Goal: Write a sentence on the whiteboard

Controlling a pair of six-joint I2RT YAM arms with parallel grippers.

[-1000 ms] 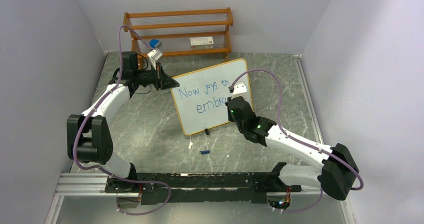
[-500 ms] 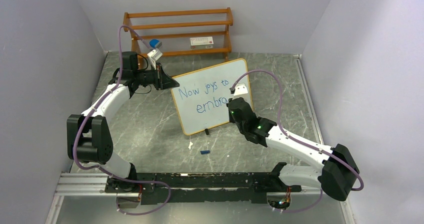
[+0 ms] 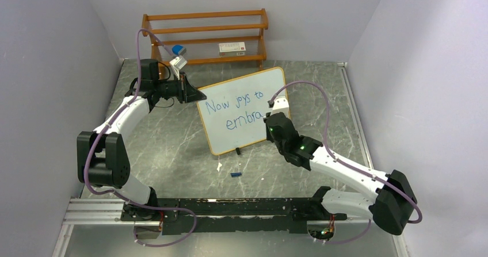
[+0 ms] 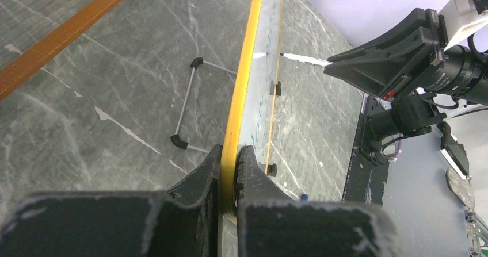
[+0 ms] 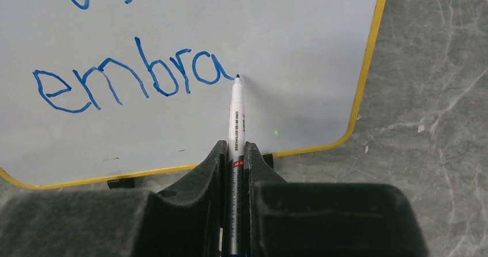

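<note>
Two rows of blue lettering, the sentence point(image 5: 133, 77), stand on the whiteboard point(image 3: 230, 139); the lower row reads "embra". The whiteboard stands on the grey table point(image 3: 167, 142), in front of a wooden rack point(image 3: 204, 35). The left gripper point(image 4: 230, 156) has its fingers closed on the yellow frame at the whiteboard's left edge. The right gripper point(image 5: 236, 153) pinches a marker point(image 5: 236, 116), whose tip meets the whiteboard just right of the last "a". A small blue cap point(image 3: 235, 175) lies near the whiteboard's lower edge.
</note>
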